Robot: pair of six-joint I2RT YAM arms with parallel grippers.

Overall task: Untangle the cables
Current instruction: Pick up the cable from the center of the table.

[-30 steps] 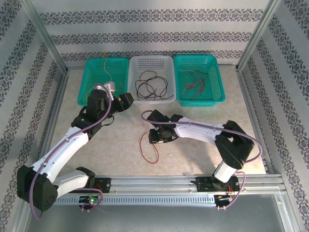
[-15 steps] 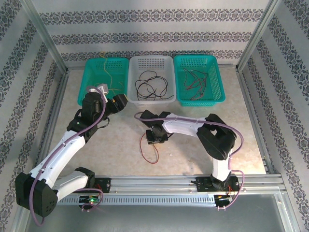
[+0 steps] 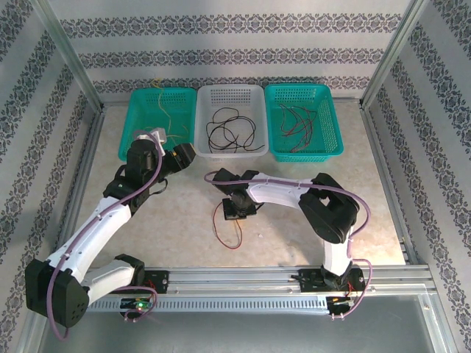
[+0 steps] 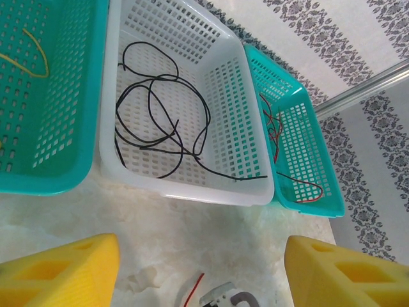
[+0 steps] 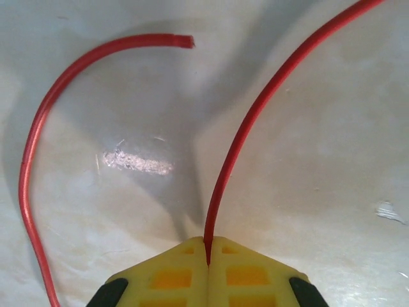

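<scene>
Right gripper is seen clamped shut, its yellow fingers pressed together on a red cable that runs out from between them toward 1 o'clock in the right wrist view. A second red strand, probably the same cable, is curved at 10 o'clock, its cut end lying free on the table.

From the top view, the right gripper is lowered to the table near its middle, and the red cable is looped on the surface at 6 o'clock from it.

The left gripper is held at 10 o'clock from the right one, its fingers spread wide apart with nothing between them.

Along the table's 12 o'clock edge three baskets are lined up side by side. Black cables are coiled in the white basket in the middle. A yellow cable is lying in the left teal basket, and red cables are lying in the right teal basket.
</scene>
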